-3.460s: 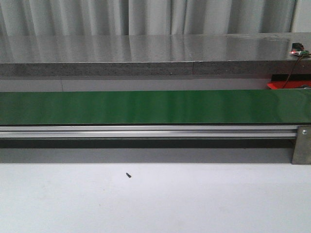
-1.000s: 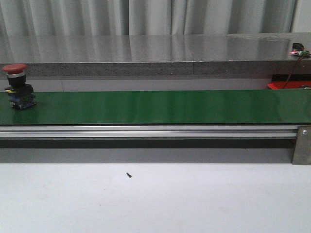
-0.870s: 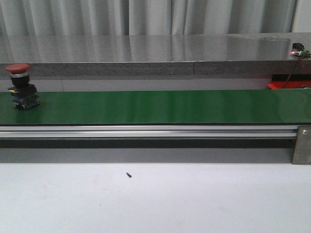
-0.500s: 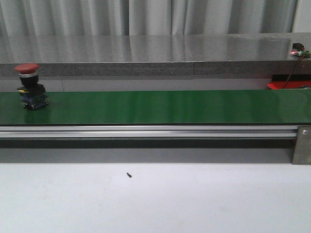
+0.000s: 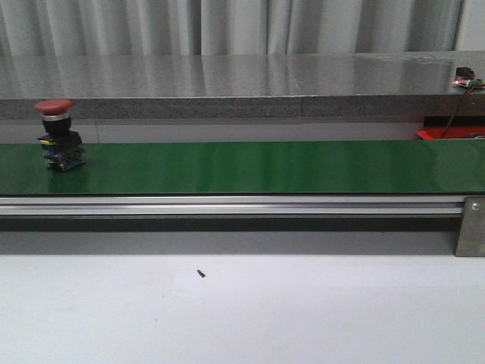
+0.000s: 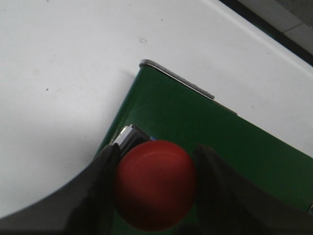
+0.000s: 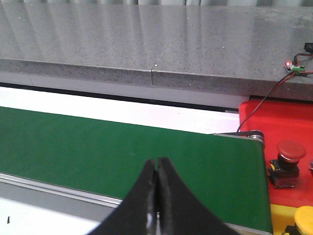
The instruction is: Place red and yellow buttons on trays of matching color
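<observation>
Red button (image 6: pixel 155 183) sits between left claw (image 6: pixel 155 188) fingers, contact unclear; right claw (image 7: pixel 157 196) closed, empty.

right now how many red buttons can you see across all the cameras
3. One red button rides the green belt near its left end, and another is between the left gripper fingers. Another red button sits on the red tray past the belt's right end. More may be out of view.

We are looking level across the green belt (image 5: pixel 250 167) in front. The left wrist is hovering close above its left end, the right wrist farther, facing its right end (image 7: pixel 146 152).
</observation>
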Controlling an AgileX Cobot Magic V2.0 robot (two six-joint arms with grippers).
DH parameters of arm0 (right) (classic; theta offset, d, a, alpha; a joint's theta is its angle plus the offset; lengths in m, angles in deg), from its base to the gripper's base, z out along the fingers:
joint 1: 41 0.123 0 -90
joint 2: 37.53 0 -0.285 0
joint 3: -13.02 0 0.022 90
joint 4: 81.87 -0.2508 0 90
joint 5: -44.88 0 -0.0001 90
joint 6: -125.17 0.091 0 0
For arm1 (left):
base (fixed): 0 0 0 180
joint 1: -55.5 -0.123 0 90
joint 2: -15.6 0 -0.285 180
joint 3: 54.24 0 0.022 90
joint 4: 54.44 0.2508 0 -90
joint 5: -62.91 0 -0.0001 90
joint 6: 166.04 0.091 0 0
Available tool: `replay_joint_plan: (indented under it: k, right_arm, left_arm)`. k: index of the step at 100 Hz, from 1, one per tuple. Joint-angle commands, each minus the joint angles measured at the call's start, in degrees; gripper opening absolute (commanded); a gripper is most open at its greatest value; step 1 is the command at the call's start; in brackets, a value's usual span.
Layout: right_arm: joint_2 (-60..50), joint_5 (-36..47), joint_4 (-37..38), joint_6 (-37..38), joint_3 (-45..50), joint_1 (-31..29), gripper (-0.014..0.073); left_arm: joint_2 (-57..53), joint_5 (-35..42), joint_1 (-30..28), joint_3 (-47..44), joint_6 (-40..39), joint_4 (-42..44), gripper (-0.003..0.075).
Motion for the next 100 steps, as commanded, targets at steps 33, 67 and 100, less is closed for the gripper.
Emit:
replay_joint_plan:
  k: [33, 67, 100]
  right_arm:
    - [0.01, 1.65, -1.63, -0.67, -1.41, 0.12, -0.0059]
    - [0.01, 1.65, -1.63, -0.67, -1.41, 0.12, -0.0059]
    - [0.01, 1.65, -1.63, -0.67, -1.41, 0.12, -0.0059]
  left_arm:
    - [0.62, 1.83, 3.57, 1.5, 0.39, 0.31, 0.0185]
    - [1.89, 1.17, 3.57, 1.5, 0.48, 0.31, 0.0579]
    - [-1.86, 0.09, 3.61, 1.5, 3.09, 0.66, 0.0558]
